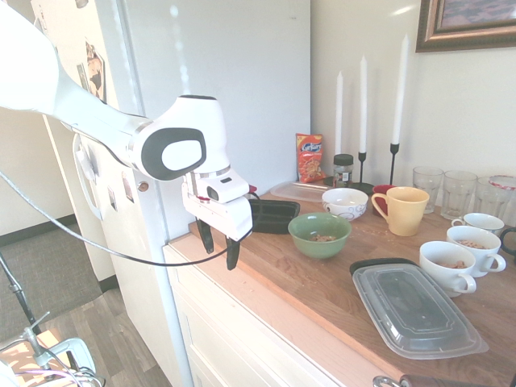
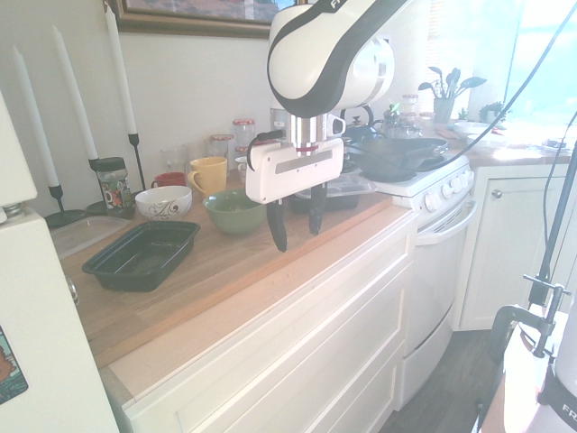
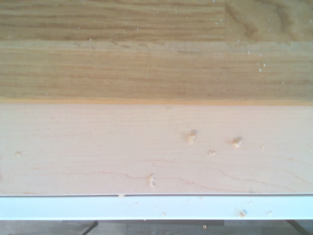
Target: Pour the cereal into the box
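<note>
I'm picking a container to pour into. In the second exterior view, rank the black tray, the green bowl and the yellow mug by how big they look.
1. black tray, widest by far, though it sits nearest the camera.
2. green bowl.
3. yellow mug, smallest, but farthest back, so its true size against the bowl is unsure.

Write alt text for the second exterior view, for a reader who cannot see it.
A white robot arm hangs its open, empty pincer pointing down over the front edge of a wooden kitchen counter. Behind it sit an empty black box, a green bowl, a patterned white bowl and a yellow mug.
</note>
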